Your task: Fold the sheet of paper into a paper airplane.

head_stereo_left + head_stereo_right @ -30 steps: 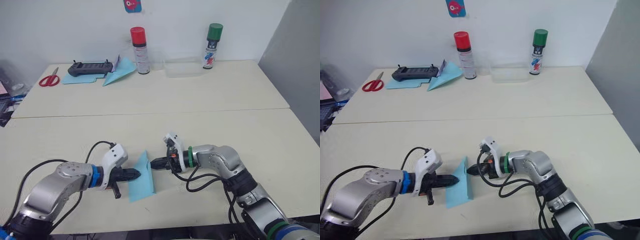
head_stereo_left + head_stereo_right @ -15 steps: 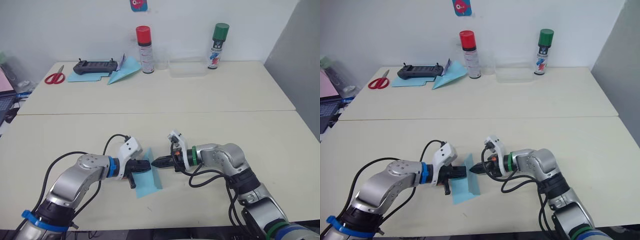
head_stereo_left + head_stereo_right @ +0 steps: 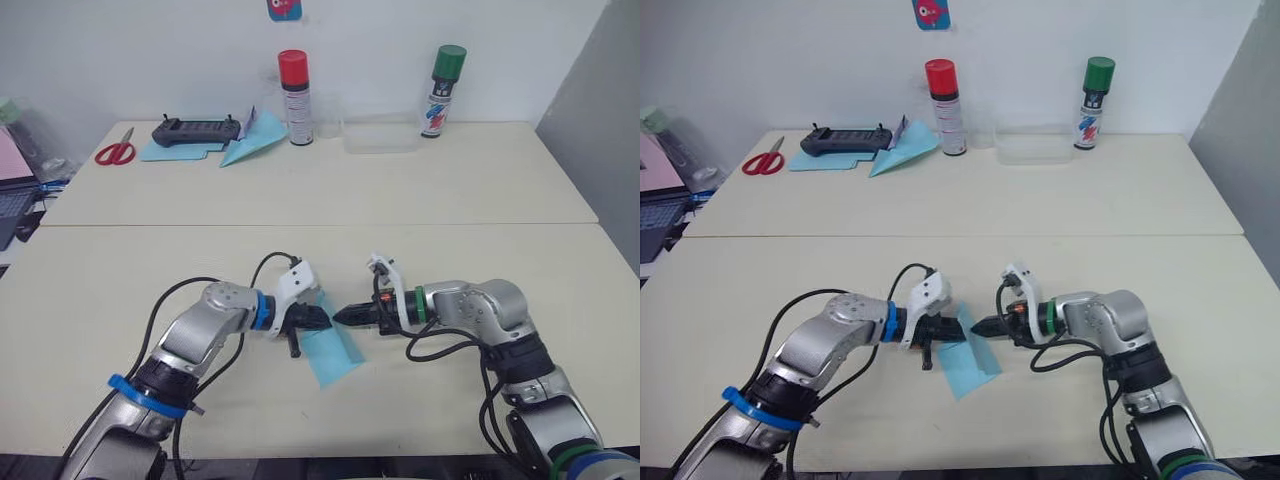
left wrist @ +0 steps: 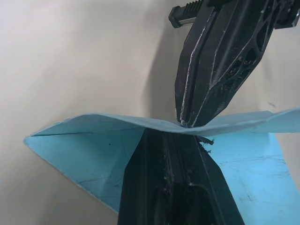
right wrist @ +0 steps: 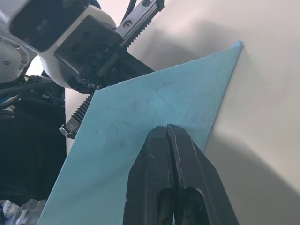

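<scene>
You've got a plain light blue sheet of paper (image 3: 333, 350) on a cream table (image 3: 480, 200). Both tools are black: left tool (image 3: 322, 320), right tool (image 3: 343, 317). At the back: red-capped can (image 3: 294, 84), green-capped can (image 3: 444, 77), red-handled scissors (image 3: 116, 152), black controller (image 3: 195, 129), light blue dart (image 3: 252, 140).

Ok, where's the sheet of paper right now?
The sheet of paper is on the near table, about centre in the head views, standing up between the left end effector and the right end effector, whose tips meet at its raised flap.
</scene>
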